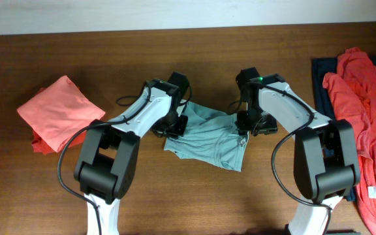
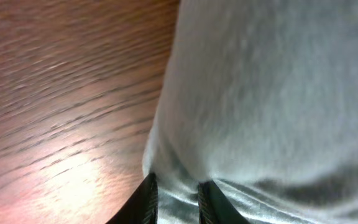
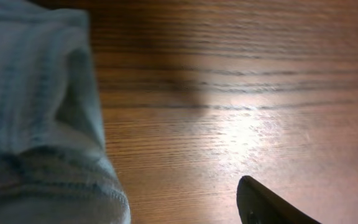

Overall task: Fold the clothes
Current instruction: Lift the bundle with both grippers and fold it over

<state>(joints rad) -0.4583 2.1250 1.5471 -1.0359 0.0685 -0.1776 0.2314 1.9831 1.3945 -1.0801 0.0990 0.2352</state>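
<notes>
The pale grey-blue shirt [image 1: 204, 138] lies crumpled in the middle of the table. My left gripper [image 1: 175, 124] is at its left edge. In the left wrist view the two fingers [image 2: 178, 198] are shut on a pinch of the shirt [image 2: 272, 93]. My right gripper [image 1: 249, 125] is at the shirt's right edge. In the right wrist view the gripper [image 3: 179, 196] is open: one finger shows at the lower right, bare wood lies in the gap, and the shirt's hem [image 3: 42, 124] covers the other finger.
A folded coral-red garment [image 1: 57, 112] lies at the left. At the right edge is a pile of orange-red garments [image 1: 364, 111] on a dark navy one [image 1: 322, 72]. The wooden table [image 1: 194, 196] runs to the front edge.
</notes>
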